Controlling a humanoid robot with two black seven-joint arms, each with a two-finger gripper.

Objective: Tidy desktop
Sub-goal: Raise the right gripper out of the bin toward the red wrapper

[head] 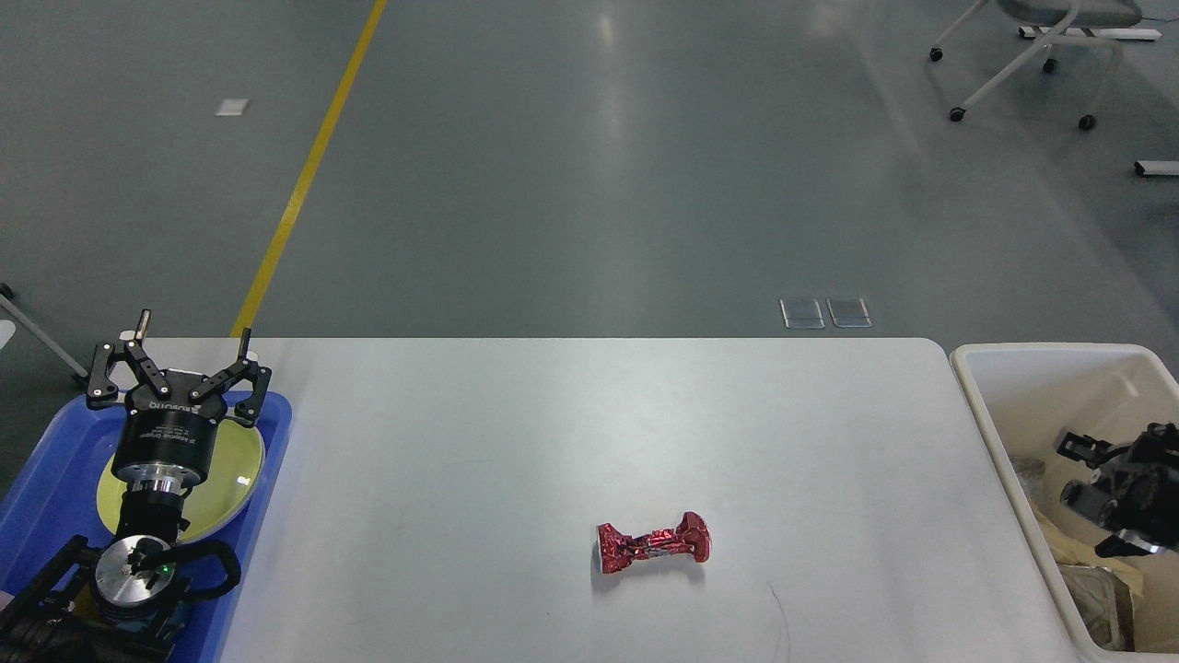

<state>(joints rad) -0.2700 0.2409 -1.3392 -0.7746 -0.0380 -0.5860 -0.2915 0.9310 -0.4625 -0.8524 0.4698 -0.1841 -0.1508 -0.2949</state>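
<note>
The white desktop [571, 424] fills the lower middle of the head view. On it, front of centre, lies a crushed red foil can [652, 545] on its side. My left gripper [193, 330] stands open at the far left, above a blue tray [46, 460] that holds a yellow-green plate [235, 470]; nothing is between its fingers. My right gripper [1110, 483] hangs over the cream-white bin [976, 368] at the right edge. It is dark and seen end-on, but its two fingers can be seen wide apart.
Crumpled paper waste [1096, 589] lies in the bin's near end. Beyond the desktop's far edge is grey floor with a yellow line [304, 175], and a wheeled chair [1022, 55] at the top right.
</note>
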